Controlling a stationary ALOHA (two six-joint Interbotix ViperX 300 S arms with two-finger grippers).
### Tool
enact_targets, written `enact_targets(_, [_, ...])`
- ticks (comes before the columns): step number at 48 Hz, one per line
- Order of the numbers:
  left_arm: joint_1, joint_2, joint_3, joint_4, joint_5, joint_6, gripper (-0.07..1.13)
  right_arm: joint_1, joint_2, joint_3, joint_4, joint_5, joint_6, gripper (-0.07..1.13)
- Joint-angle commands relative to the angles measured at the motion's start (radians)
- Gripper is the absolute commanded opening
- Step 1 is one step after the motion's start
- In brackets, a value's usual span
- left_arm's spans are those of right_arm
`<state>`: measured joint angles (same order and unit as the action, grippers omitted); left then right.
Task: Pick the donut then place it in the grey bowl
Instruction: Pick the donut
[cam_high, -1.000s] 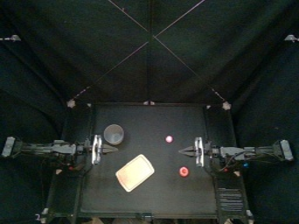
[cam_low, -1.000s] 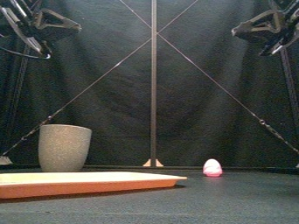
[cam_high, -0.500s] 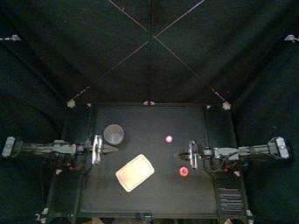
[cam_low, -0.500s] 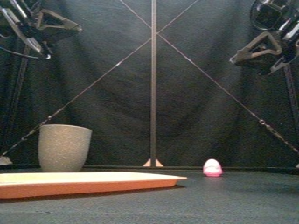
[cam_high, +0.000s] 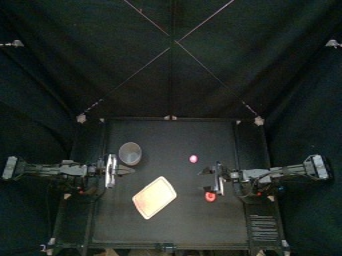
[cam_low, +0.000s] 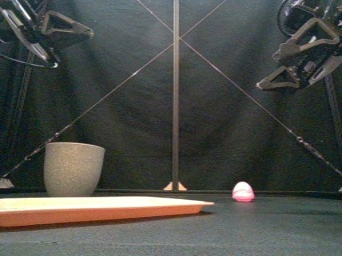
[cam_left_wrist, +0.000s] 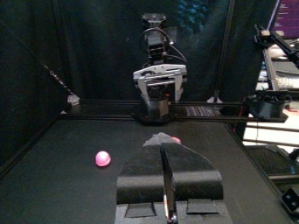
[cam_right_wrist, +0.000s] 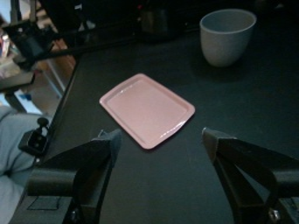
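Black back curtain (cam_high: 171, 50) filling the upper half of the top view, hung in soft folds. Black side curtains (cam_high: 34, 110) closing in left and right. Small black table (cam_high: 167, 138) below, matte, dimly lit. Back curtain straight behind its far edge.

On my worktop (cam_high: 174, 135) I count four loose things, one of each kind: one red donut (cam_high: 210, 196), one small rounded pink toy (cam_high: 195, 158), one flat pink tray (cam_high: 155, 197) and one tall grey speckled cup (cam_high: 130, 152). No kind comes twice. Above them I carry two end effectors: my left end effector (cam_high: 122, 172) and my right end effector (cam_high: 209, 180)
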<state>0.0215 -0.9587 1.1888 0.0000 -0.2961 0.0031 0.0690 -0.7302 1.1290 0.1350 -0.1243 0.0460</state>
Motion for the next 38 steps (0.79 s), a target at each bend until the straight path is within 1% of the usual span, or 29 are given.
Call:
enact_targets(1, [0.006, 0.006, -0.015, 0.000, -0.003, -0.002, 0.01, 0.034, 0.031, -0.064, -0.003, 0.084, 0.002, 1.06])
enact_targets(6, [0.006, 0.006, -0.014, -0.002, -0.003, -0.003, 0.01, 0.054, 0.069, -0.114, -0.002, 0.236, 0.005, 1.06])
enact_targets(10, [0.008, 0.006, -0.012, -0.002, -0.003, -0.003, 0.01, 0.057, 0.107, -0.155, -0.002, 0.410, 0.006, 1.06])
enact_targets(14, [0.009, 0.006, -0.012, -0.002, -0.003, -0.005, 0.01, 0.058, 0.138, -0.181, -0.002, 0.541, 0.017, 1.06])
enact_targets(17, [0.009, 0.006, -0.014, -0.002, -0.003, -0.005, 0.01, 0.063, 0.160, -0.198, -0.008, 0.615, 0.044, 1.06])
enact_targets(21, [0.009, 0.006, -0.012, 0.000, -0.003, -0.005, 0.01, 0.077, 0.173, -0.209, -0.026, 0.649, 0.092, 1.06])
enact_targets(26, [0.009, 0.006, -0.009, -0.002, -0.003, -0.003, 0.01, 0.112, 0.181, -0.209, -0.080, 0.660, 0.169, 1.06])
enact_targets(34, [0.012, 0.006, 0.000, -0.002, -0.003, -0.002, 0.01, 0.173, 0.202, -0.176, -0.213, 0.698, 0.362, 1.06])
enact_targets(38, [0.015, 0.006, 0.003, -0.002, -0.003, -0.003, 0.01, 0.201, 0.225, -0.172, -0.293, 0.733, 0.480, 1.06])
